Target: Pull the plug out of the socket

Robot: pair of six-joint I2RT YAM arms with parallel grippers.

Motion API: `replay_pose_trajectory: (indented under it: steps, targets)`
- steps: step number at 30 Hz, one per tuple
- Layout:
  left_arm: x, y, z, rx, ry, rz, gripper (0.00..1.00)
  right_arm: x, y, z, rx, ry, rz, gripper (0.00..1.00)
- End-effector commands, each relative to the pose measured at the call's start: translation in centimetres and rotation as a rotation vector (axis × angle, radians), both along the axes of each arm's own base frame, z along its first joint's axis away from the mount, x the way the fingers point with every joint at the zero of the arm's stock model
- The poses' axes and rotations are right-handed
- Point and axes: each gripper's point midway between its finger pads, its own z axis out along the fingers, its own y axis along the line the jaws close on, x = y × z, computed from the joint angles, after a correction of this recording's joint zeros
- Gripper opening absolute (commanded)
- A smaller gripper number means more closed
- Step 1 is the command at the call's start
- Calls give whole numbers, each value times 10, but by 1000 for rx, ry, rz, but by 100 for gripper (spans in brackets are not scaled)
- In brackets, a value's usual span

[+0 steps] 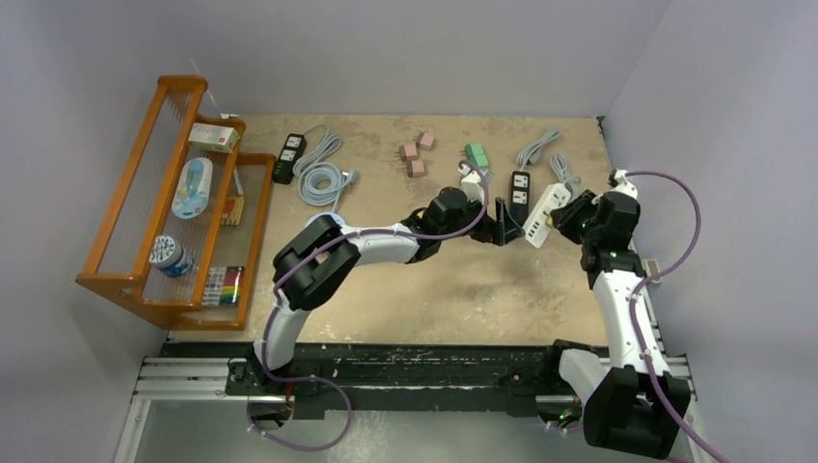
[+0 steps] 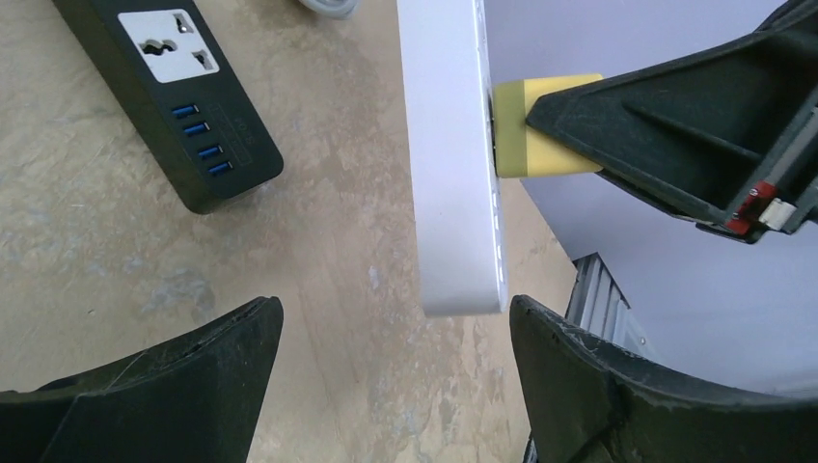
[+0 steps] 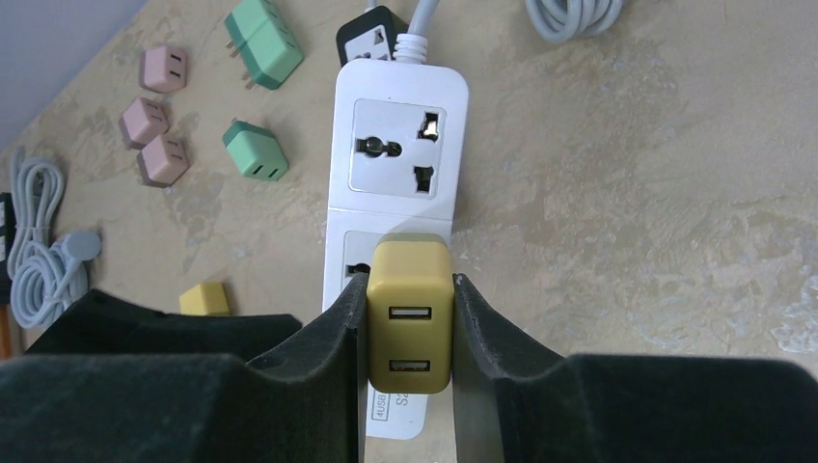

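A white power strip (image 1: 542, 212) is held up above the table right of centre. It also shows in the right wrist view (image 3: 400, 164) and edge-on in the left wrist view (image 2: 449, 164). A yellow USB plug (image 3: 410, 313) sits in its second socket, and also shows in the left wrist view (image 2: 540, 125). My right gripper (image 3: 407, 282) is shut on the plug's two sides; from above it (image 1: 561, 220) is at the strip's right edge. My left gripper (image 2: 395, 309) is open, with the strip's near end just beyond its fingertips. From above it (image 1: 504, 224) is left of the strip.
A black power strip (image 1: 521, 188) lies just behind the white one, seen also in the left wrist view (image 2: 183, 106). Green adapters (image 1: 476, 154), pink adapters (image 1: 415, 154), a loose yellow plug (image 3: 204, 299), coiled cables (image 1: 323, 178) and a wooden rack (image 1: 174, 203) stand further left.
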Motion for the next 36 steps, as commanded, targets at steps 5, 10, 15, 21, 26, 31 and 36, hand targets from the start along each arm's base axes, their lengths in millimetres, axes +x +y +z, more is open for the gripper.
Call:
replay_pose_trajectory:
  steps: [5,10,15,21,26,31,36]
  targets:
    - [-6,-48,21,-112,9,-145,86,10,20,34,36,-155,101,0]
    - [-16,-69,12,-157,58,-234,12,10,17,35,26,-154,90,0]
    - [3,-73,-32,-15,145,-141,0,-7,-23,77,-130,-219,-140,0]
    - [-7,-91,-58,37,211,-156,0,-7,26,117,8,-460,70,0]
    - [-13,-102,-55,9,224,-175,0,-11,18,124,-4,-478,19,0]
    - [-15,-105,-57,9,223,-190,0,-17,-1,115,-25,-438,-101,0]
    - [-24,-100,-59,30,219,-219,49,-15,-9,108,-44,-416,-138,0]
